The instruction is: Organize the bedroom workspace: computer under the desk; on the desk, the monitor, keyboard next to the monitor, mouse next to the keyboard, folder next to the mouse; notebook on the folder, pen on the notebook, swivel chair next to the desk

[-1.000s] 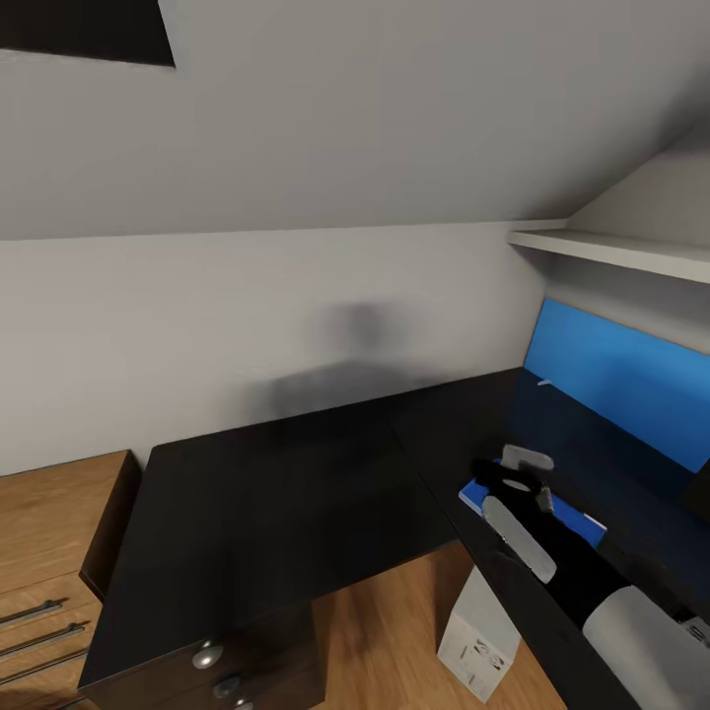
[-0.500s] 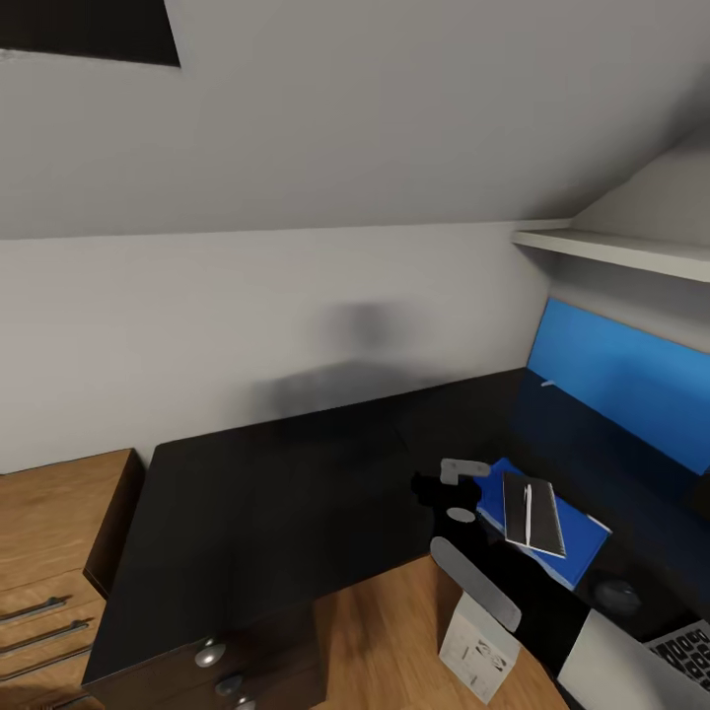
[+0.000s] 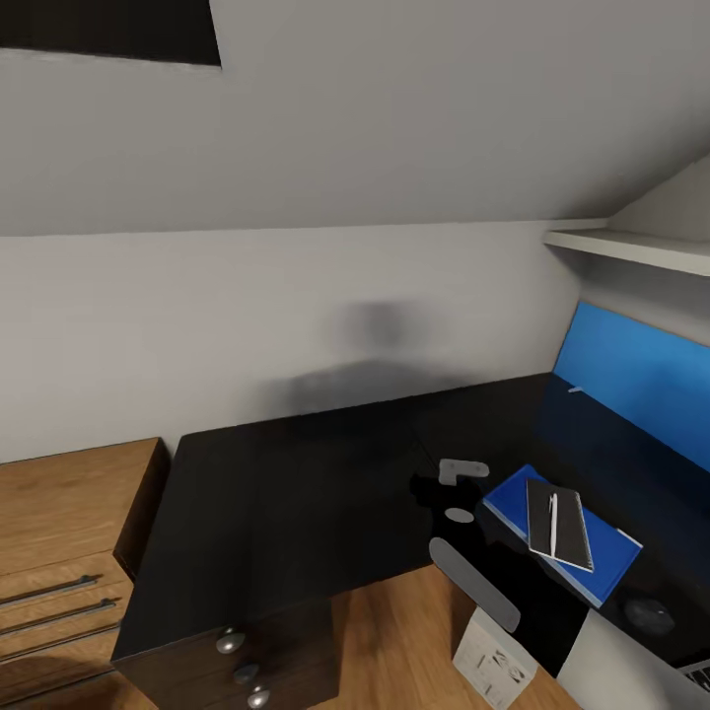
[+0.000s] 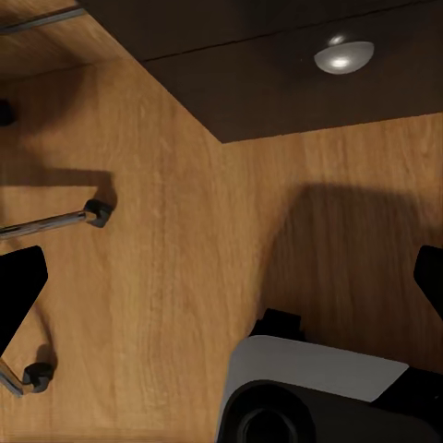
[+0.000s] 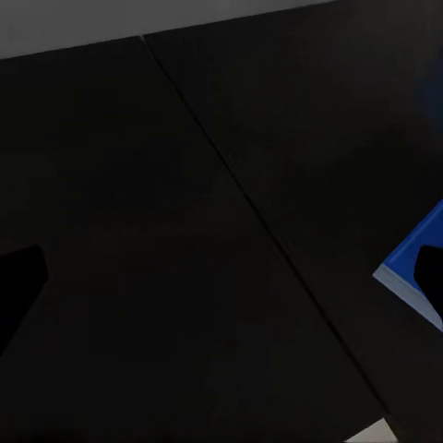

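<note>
Desk [image 3: 296,513], black-topped and L-shaped, fills the middle of the head view under the sloped grey wall, with round silver knobs [image 3: 230,642] on its drawers at the near corner and a low oak drawer unit [image 3: 59,532] just beside it. On the right wing of the desk lies the blue folder [image 3: 513,503]; the dark notebook [image 3: 570,528] is stacked on it, and the white pen [image 3: 552,525] rests on top of the notebook. Near the folder, toward the right edge of the view, sits the dark mouse [image 3: 650,613], apart from the folder. The computer [image 3: 493,661], a pale tower, stands on the wood floor below the desk edge. The right gripper [image 3: 456,491] hovers over the desktop just beside the folder, its fingers spread apart and holding nothing. In the left wrist view the left gripper [image 4: 221,286] is also spread wide over the plank floor [image 4: 175,277].
</note>
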Controlling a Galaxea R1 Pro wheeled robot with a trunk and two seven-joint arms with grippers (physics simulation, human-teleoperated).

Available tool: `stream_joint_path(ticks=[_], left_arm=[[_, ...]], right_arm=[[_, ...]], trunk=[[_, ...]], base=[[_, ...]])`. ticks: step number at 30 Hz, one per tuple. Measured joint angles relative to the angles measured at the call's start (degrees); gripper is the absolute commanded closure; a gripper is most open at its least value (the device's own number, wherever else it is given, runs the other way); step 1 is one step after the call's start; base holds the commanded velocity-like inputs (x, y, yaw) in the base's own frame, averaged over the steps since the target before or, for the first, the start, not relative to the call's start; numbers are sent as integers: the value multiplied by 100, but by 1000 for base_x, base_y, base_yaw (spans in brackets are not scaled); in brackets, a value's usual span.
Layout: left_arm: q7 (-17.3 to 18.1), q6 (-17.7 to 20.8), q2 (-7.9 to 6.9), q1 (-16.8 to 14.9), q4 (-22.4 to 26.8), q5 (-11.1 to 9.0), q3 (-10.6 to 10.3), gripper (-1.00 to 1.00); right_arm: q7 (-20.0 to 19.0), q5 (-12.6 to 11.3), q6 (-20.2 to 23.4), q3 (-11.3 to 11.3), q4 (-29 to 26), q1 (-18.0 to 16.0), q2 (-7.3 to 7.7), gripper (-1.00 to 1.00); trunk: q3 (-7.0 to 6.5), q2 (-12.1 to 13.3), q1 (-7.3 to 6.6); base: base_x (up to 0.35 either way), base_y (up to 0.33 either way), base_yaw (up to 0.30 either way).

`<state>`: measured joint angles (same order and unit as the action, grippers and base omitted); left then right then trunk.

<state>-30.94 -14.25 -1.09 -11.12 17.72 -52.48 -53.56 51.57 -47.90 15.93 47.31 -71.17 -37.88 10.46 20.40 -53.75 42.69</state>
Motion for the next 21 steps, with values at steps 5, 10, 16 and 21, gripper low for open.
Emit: stream_joint_path(ticks=[5,10,16,21], left_arm=[[-1,0,0,0,-5,0,0,-100],[-1,-1,-1,1,-5,0,0,-100],[-5,-1,-1,1,-5,0,2,-100],[-7,-1,-1,1,-7,0,8,-100]], right_arm=[[0,-3,6,2,6,-1,3,-100],[-1,-3,7,8,23,-2,-9,-100],[6,2,6,8,33,-2,-51,-100],[4,4,6,11,41,-2,-59,-100]], trunk=[[0,0,0],[0,0,0],[0,0,3],[0,0,3]], base=[[0,0,72],[-11,0,227],[-211,0,268],[-318,0,275]])
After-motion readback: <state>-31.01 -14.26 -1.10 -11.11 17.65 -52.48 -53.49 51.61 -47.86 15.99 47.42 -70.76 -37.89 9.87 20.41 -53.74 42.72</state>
